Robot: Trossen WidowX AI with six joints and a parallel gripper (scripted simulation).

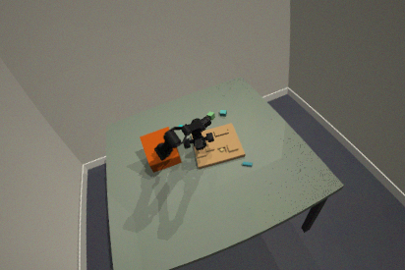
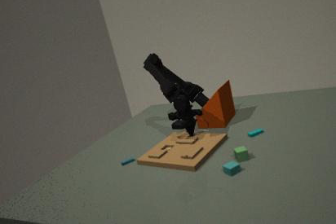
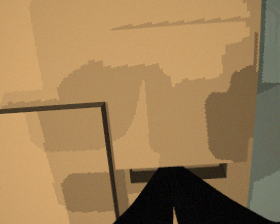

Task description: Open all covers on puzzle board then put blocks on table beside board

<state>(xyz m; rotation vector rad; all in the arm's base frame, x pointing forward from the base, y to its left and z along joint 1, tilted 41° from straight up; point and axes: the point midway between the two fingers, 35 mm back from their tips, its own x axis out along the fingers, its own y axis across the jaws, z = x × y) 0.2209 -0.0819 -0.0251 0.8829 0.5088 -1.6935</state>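
Downward: tool clenched | arm bent over puzzle board

On the surface, a flat, square-cornered tan board, with angular grooves and raised edges in the same wood tone. In the wrist view, a narrow dark slot in its top, partly hidden, with an L-shaped dark edge beside it. Impossible to tell how far each cover stands open. Off the board, near one another on one side, a green block and a squat teal block. Also off it, lying flat: a thin teal bar near the opposite side, and a brighter cyan bar beyond the green block, partly hidden from above.
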